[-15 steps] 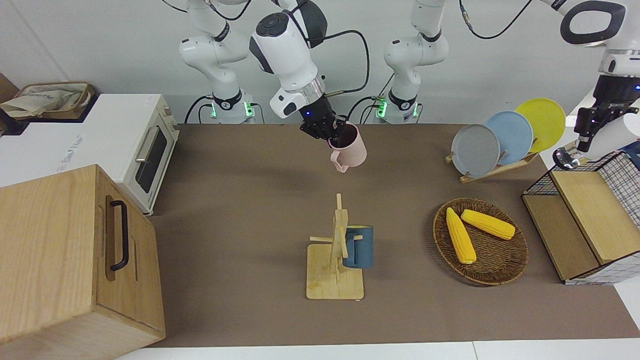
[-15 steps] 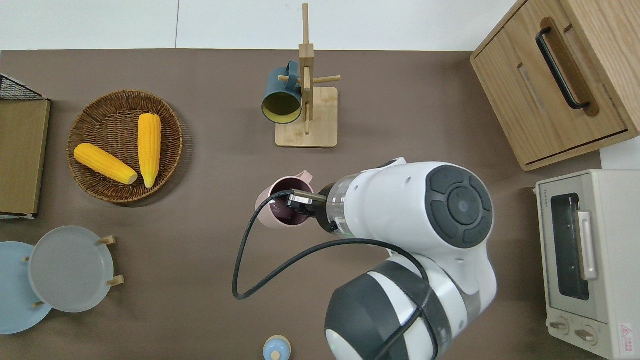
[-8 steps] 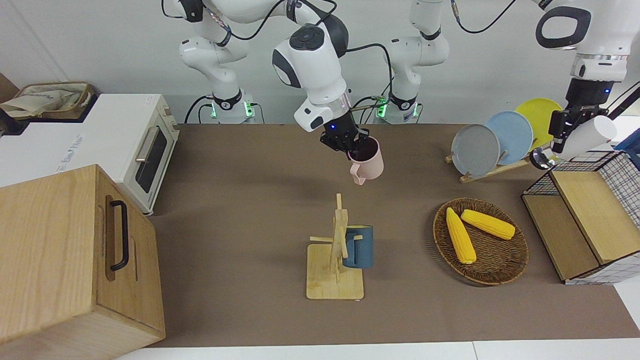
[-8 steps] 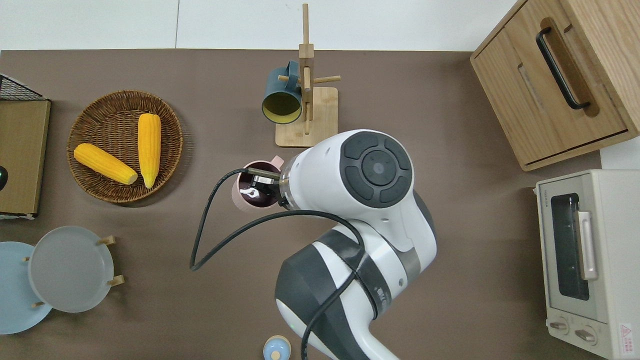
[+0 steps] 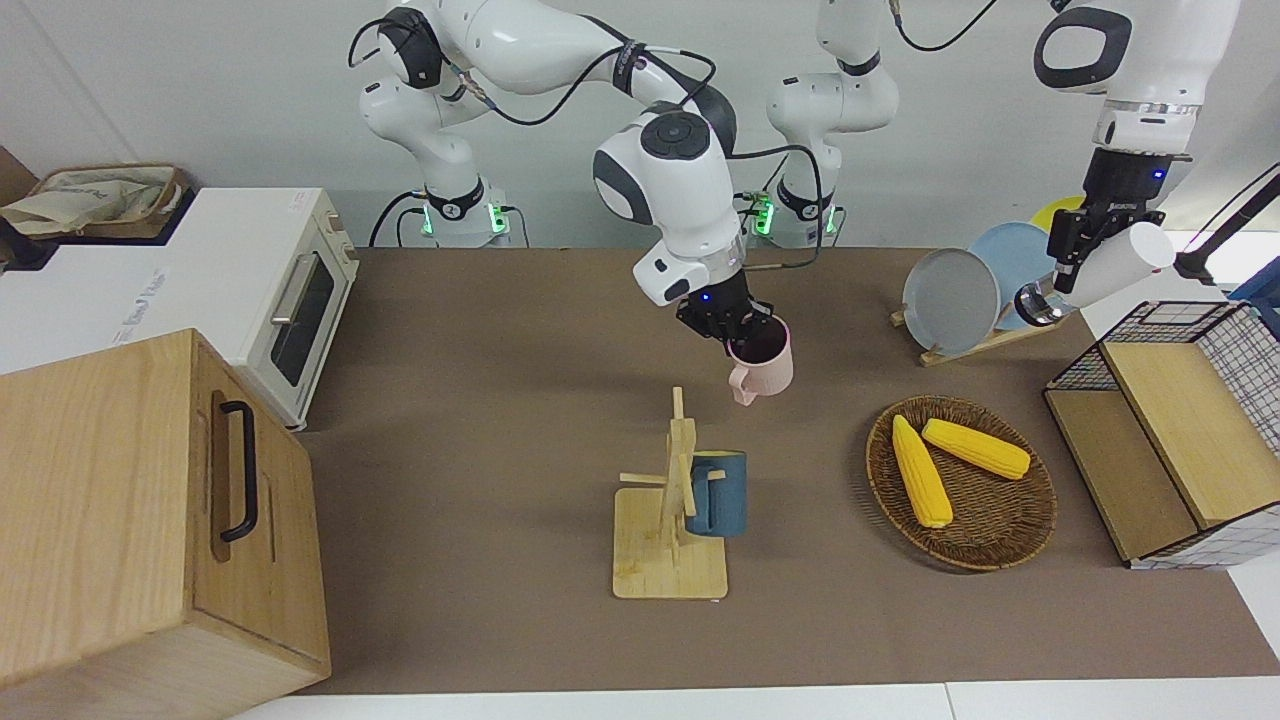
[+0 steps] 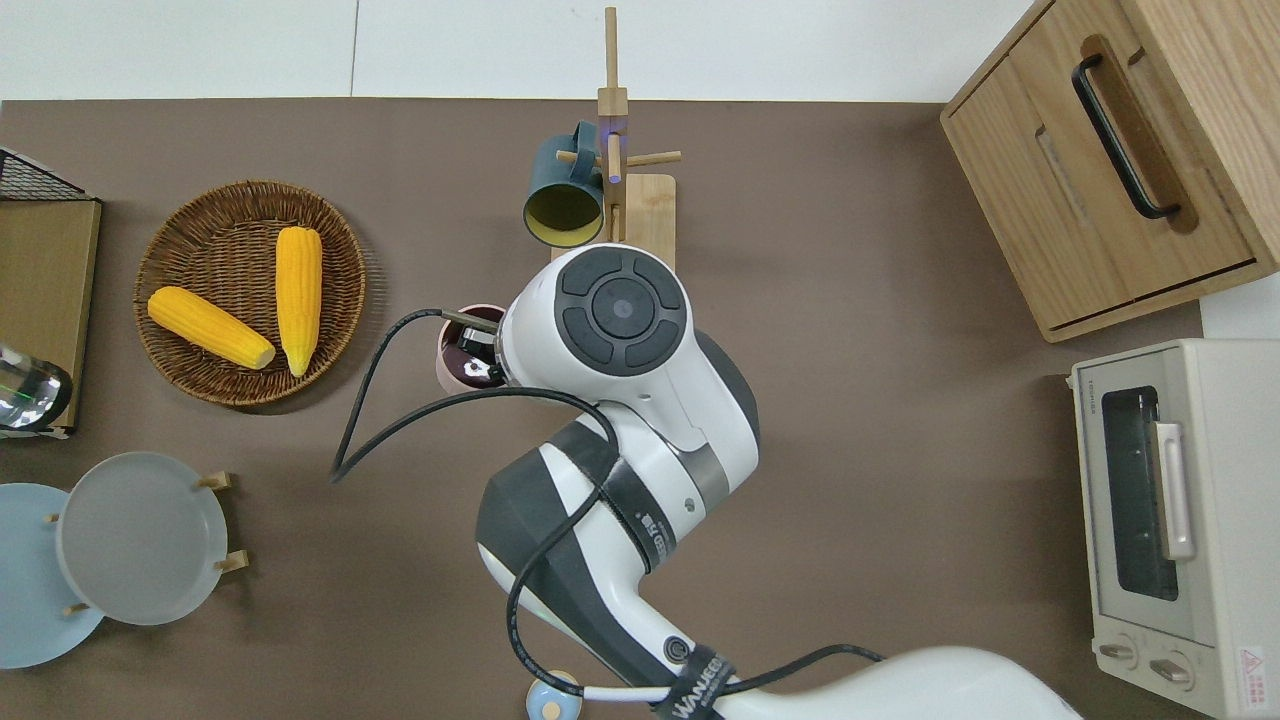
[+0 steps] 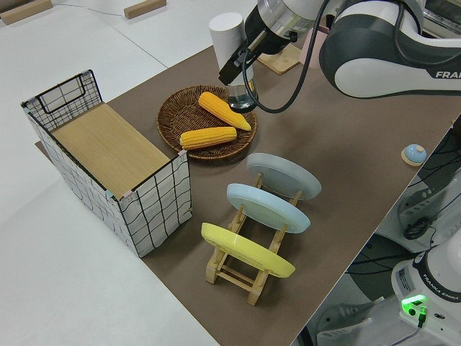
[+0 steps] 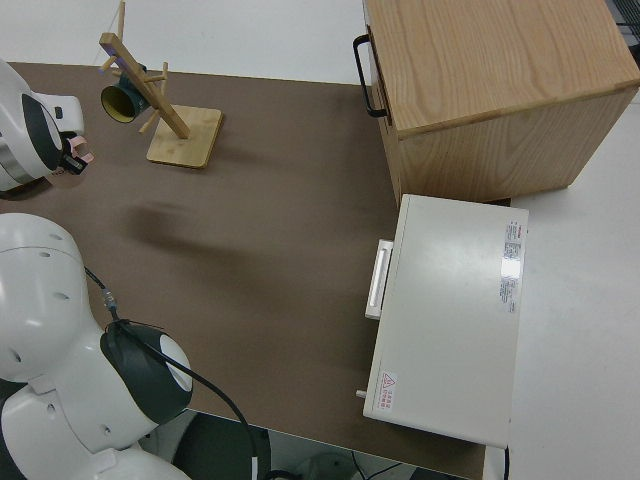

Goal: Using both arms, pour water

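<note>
My right gripper (image 5: 738,335) is shut on the rim of a pink mug (image 5: 768,372), one finger inside its dark interior. The mug hangs nearly upright in the air, its handle pointing away from the robots. In the overhead view the mug (image 6: 450,365) is over the bare mat, between the mug tree and the wicker basket. My left gripper (image 5: 1072,250) is shut on a tilted bottle (image 5: 1120,262) with a white upper part and a clear lower end. In the left side view that bottle (image 7: 226,29) hangs in the left gripper (image 7: 234,63) at the left arm's end of the table.
A wooden mug tree (image 5: 672,560) carries a blue mug (image 5: 718,492). A wicker basket (image 5: 1010,535) holds two corn cobs. A plate rack (image 5: 950,300), a wire basket with a wooden shelf (image 5: 1180,430), a wooden cabinet (image 5: 150,520) and a toaster oven (image 5: 270,290) ring the mat.
The right arm has carried the pink mug away from the robots and toward the left arm's end. The left arm has come down slightly with the bottle and swung it toward the table's middle.
</note>
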